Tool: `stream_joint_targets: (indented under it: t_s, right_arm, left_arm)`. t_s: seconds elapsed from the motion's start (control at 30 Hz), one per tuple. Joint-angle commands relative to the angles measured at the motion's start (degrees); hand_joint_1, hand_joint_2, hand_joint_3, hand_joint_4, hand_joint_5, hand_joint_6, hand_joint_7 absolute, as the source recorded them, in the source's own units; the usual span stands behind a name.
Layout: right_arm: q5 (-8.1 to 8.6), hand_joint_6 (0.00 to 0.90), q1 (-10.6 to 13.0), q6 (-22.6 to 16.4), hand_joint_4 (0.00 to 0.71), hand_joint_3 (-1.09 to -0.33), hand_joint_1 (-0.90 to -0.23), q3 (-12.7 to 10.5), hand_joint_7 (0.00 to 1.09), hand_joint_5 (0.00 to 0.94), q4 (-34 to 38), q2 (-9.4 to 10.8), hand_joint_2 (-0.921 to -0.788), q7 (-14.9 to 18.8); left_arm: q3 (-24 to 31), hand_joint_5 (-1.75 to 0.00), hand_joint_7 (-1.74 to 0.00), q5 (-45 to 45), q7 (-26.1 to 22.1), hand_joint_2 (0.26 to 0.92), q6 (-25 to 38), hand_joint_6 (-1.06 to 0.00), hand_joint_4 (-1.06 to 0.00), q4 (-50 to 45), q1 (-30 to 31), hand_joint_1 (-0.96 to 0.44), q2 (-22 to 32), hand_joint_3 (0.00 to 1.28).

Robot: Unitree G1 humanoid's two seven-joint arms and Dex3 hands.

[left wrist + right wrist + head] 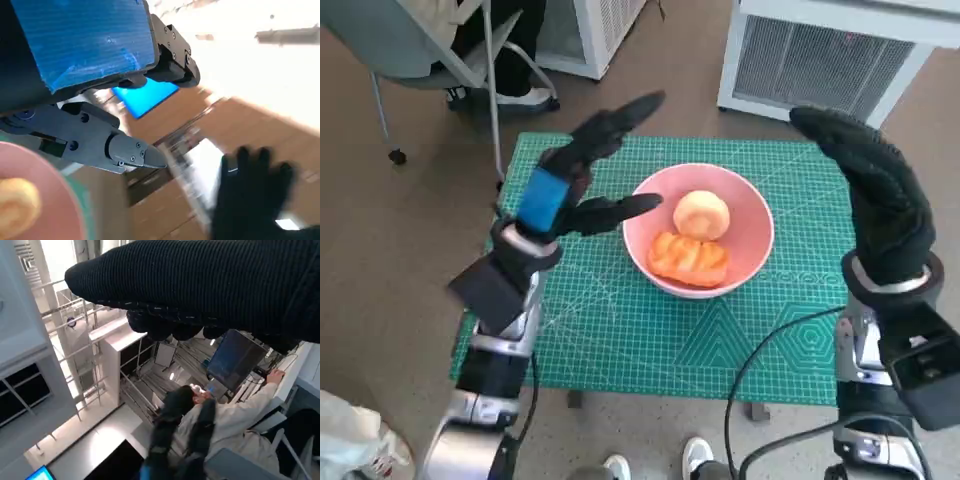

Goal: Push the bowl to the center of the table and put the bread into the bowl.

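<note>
While both breads [690, 256] sit in the pink bowl [756, 243], your left hand [582, 175] and right hand [880, 195] hover released, fingers spread, grasping nothing.

A green cutting mat [620, 340] with a printed grid covers the table top. All positions below are given relative to this mat. Beyond its far-left corner stands a grey chair [430, 50] on castors, with a person's dark-trousered legs and shoes [515, 95] beside it. Beyond the far-right corner stands a white unit with a grilled front [820, 55]. Just past the near edge, two white shoe tips [655, 462] show on the floor. A black cable [760, 350] crosses the near-right part of the mat.
</note>
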Motion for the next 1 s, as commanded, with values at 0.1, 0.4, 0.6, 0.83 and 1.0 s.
stream_joint_targets:
  t_s: [0.1, 0.4, 0.6, 0.83, 1.0]
  right_arm:
    - [-0.13, 0.073, -1.5, 0.7, 0.263, -0.737, -0.595, 0.3, 0.46, 0.0, 0.8, 0.6, -0.921, -0.3]
    - [0.61, 0.082, -2.7, 2.0, 0.257, -0.738, -0.586, 0.8, 0.45, 0.0, 1.3, 1.0, -0.921, 0.3]
    - [1.1, 0.094, -2.9, 2.9, 0.247, -0.741, -0.586, 1.0, 0.45, 0.0, 1.0, 0.9, -0.921, 0.8]
    - [1.19, 0.1, -2.7, 3.5, 0.244, -0.744, -0.595, 1.1, 0.44, 0.001, 0.4, 0.8, -0.921, 1.1]
    - [0.8, 0.101, -2.5, 3.5, 0.248, -0.744, -0.596, 0.9, 0.44, 0.002, 0.3, 0.6, -0.921, 1.0]
  left_arm:
    - [1.7, -0.68, -0.92, -3.0, 0.4, 0.921, -0.3, -0.19, -0.23, -4.0, 2.2, -0.28, -1.5, 0.17]
    - [2.5, -0.75, -0.96, -3.0, 1.6, 0.921, -1.4, -0.2, -0.2, -5.9, 3.5, -0.31, -3.4, 0.18]
    - [2.5, -0.79, -0.97, -3.1, 1.5, 0.921, -1.4, -0.21, -0.2, -7.0, 4.6, -0.35, -4.2, 0.18]
    - [2.7, -0.85, -0.99, -3.6, 0.6, 0.921, -1.0, -0.22, -0.21, -7.0, 4.9, -0.35, -4.0, 0.18]
    - [2.9, -0.88, -1.0, -4.3, -0.3, 0.921, -0.4, -0.22, -0.2, -6.8, 4.8, -0.33, -3.7, 0.18]
